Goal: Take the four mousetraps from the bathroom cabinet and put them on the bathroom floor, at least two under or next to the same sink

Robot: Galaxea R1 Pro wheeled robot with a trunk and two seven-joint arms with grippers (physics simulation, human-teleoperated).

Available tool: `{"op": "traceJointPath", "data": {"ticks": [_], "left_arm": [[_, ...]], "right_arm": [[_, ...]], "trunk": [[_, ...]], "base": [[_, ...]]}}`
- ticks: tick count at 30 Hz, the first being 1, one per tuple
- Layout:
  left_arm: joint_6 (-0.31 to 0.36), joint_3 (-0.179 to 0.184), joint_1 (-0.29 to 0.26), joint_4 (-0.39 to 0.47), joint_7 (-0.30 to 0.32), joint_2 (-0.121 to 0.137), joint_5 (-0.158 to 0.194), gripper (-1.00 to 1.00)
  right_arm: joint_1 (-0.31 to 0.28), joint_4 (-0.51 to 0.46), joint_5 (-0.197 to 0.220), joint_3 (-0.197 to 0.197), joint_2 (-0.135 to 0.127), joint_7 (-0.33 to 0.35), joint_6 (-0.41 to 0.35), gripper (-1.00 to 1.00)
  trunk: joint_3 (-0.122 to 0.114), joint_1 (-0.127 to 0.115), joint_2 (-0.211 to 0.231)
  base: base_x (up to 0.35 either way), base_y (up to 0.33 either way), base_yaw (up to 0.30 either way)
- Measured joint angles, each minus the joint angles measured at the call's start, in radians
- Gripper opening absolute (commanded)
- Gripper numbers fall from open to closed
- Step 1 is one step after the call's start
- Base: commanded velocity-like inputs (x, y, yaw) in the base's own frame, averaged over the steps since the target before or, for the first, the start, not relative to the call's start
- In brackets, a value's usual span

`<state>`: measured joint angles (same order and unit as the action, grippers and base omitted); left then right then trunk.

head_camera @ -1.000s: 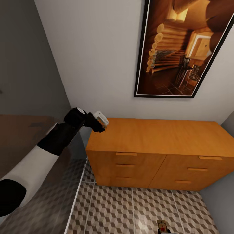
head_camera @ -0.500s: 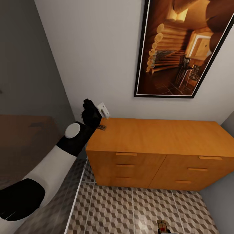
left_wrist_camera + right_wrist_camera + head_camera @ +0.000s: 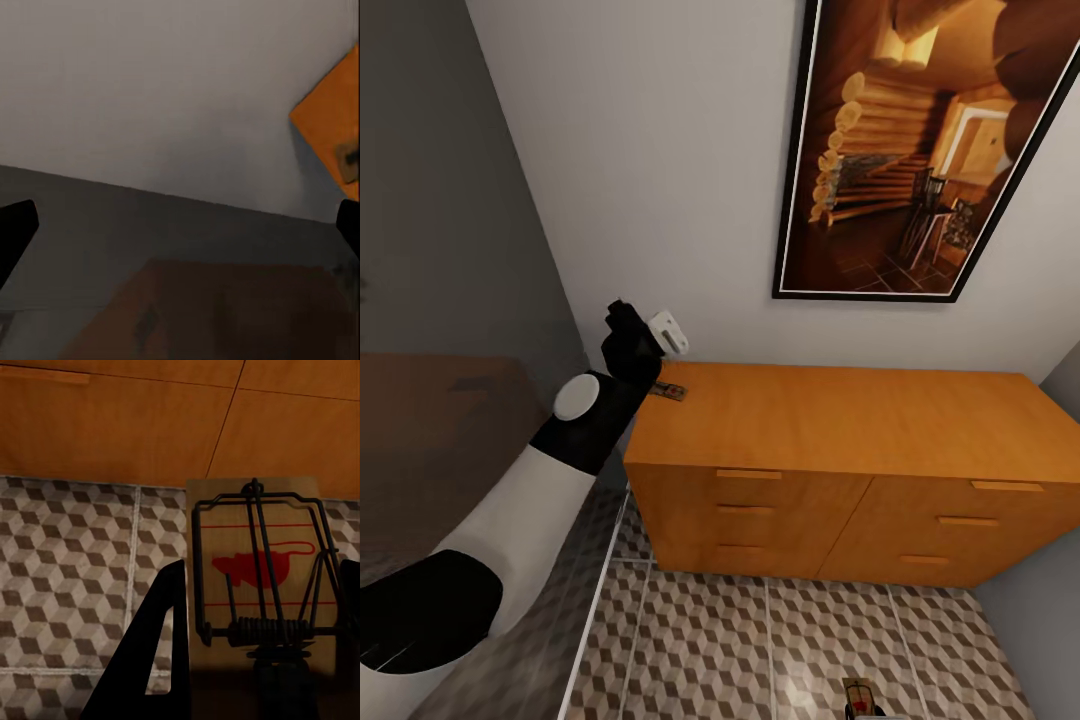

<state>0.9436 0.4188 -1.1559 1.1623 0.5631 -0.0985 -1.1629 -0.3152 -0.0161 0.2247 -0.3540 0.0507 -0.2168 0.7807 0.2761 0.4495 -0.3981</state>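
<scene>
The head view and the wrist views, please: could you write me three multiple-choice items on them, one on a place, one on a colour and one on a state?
1. Where on the cabinet does the small mousetrap lie?
A. near the top's left rear corner
B. at the top's right front corner
C. in an open drawer

2. What colour is the mouse mark on the close-up mousetrap?
A. blue
B. red
C. green

3. How does the left gripper stand?
A. shut on a trap
B. shut on a handle
C. open, nothing between its fingers

Key: 1 A, the head view shows it by the left edge, towards the wall. 2 B, the right wrist view shows a red mouse shape. 3 C, the left wrist view shows the fingertips far apart.
</scene>
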Motion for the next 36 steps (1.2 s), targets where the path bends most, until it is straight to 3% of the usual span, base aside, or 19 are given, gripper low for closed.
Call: {"op": "traceJointPath", "data": {"ticks": [5,6,10,11,15,19,26,36], "left_arm": [[-0.044,-0.014,0.000,-0.003,0.135,0.009,0.002,1.00],[-0.051,-0.019,0.000,-0.005,0.194,0.012,0.002,1.00],[-0.059,-0.034,0.000,-0.007,0.330,0.021,0.002,1.00],[-0.062,-0.045,0.000,-0.007,0.398,0.026,0.001,1.00],[-0.068,-0.083,0.000,-0.005,0.545,0.031,0.001,1.00],[-0.074,-0.104,0.000,-0.001,0.652,0.032,0.001,1.00],[-0.124,-0.114,0.000,0.002,0.803,0.033,0.001,1.00],[-0.139,-0.114,0.000,-0.003,0.854,0.033,0.000,1.00]], "right_arm": [[0.000,0.000,0.000,0.000,0.000,0.000,0.000,-1.00],[0.000,0.000,0.000,0.000,0.000,0.000,0.000,-1.00],[0.000,0.000,0.000,0.000,0.000,0.000,0.000,-1.00],[0.000,0.000,0.000,0.000,0.000,0.000,0.000,-1.00],[0.000,0.000,0.000,0.000,0.000,0.000,0.000,-1.00],[0.000,0.000,0.000,0.000,0.000,0.000,0.000,-1.00],[0.000,0.000,0.000,0.000,0.000,0.000,0.000,-1.00],[0.000,0.000,0.000,-0.001,0.000,0.000,0.000,-1.00]], "trunk": [[0.000,0.000,0.000],[0.000,0.000,0.000],[0.000,0.000,0.000],[0.000,0.000,0.000],[0.000,0.000,0.000],[0.000,0.000,0.000],[0.000,0.000,0.000],[0.000,0.000,0.000]], "base": [[0.000,0.000,0.000],[0.000,0.000,0.000],[0.000,0.000,0.000],[0.000,0.000,0.000],[0.000,0.000,0.000],[0.000,0.000,0.000],[0.000,0.000,0.000],[0.000,0.000,0.000]]}}
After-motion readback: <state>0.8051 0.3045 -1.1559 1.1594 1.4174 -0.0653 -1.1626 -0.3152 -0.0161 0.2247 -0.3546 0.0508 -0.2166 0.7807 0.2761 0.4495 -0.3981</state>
